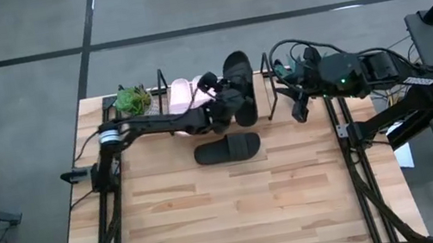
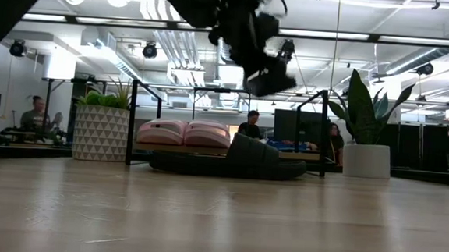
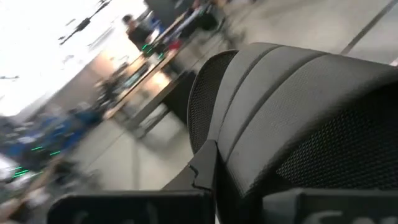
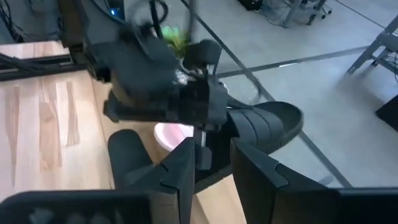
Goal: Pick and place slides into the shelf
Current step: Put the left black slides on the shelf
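Observation:
My left gripper [image 1: 229, 102] reaches in from the table's left and is shut on one black slide [image 1: 238, 79], held in the air over the shelf [image 1: 266, 89] at the far edge. In the low view this slide [image 2: 270, 80] hangs above the shelf, between its two wire end frames [image 2: 131, 120]. Two pale pink slides [image 1: 182, 96] lie side by side on the shelf's left part [image 2: 185, 133]. The other black slide [image 1: 228, 148] lies flat on the table just in front of the shelf [image 2: 230, 161]. My right gripper [image 4: 211, 171] is open, hovering right of the shelf [image 1: 300, 108]. My left gripper holds the black slide at its middle, beside the wide strap [image 3: 298, 93], coming level from the table's left and lying across the slide's length. The slide is lifted clear, its front end [image 4: 273, 121] pointing toward the far edge. The gripper body hides the exact place of contact.
A potted green plant [image 1: 133, 98] stands left of the shelf, and a tall-leaved plant in a white pot [image 2: 367, 158] stands to its right. The near half of the wooden table [image 1: 240, 214] lies in front. People sit in the room behind.

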`<action>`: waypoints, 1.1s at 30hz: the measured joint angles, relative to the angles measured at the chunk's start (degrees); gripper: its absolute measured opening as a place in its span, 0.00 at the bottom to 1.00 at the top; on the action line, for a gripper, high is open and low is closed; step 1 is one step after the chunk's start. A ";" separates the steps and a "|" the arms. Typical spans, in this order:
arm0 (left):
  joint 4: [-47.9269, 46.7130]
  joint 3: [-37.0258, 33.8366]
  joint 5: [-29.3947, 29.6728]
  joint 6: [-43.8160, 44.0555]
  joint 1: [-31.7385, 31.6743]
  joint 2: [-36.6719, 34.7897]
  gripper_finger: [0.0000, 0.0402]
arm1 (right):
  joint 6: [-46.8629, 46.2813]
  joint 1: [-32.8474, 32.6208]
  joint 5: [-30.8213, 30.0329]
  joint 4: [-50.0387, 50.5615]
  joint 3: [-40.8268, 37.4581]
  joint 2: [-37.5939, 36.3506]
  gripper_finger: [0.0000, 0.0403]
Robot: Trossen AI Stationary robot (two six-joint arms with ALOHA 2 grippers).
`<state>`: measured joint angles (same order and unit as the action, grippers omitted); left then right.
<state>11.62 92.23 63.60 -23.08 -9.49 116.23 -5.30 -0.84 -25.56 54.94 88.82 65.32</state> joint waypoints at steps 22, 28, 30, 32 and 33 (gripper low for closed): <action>-14.83 0.94 -6.52 9.45 -7.92 6.25 0.00 | 4.96 0.00 0.00 1.88 -0.11 -0.03 0.20; -15.38 -0.11 -9.67 12.19 -9.38 6.25 0.00 | 5.16 0.00 0.00 1.85 -0.11 -0.03 0.18; -15.67 -0.24 -11.47 13.81 -9.69 6.25 0.00 | 5.16 0.00 0.00 1.85 -0.11 -0.03 0.18; -15.92 -0.26 -11.55 14.16 -9.75 6.25 0.00 | 5.09 0.00 0.00 1.85 -0.11 -0.03 0.18; -16.28 -0.28 -11.54 14.20 -9.79 6.25 0.00 | 5.09 0.00 0.00 1.85 -0.11 -0.03 0.18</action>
<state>-4.67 91.95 52.05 -8.88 -19.28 122.48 -0.21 -0.84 -25.56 56.80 88.71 65.30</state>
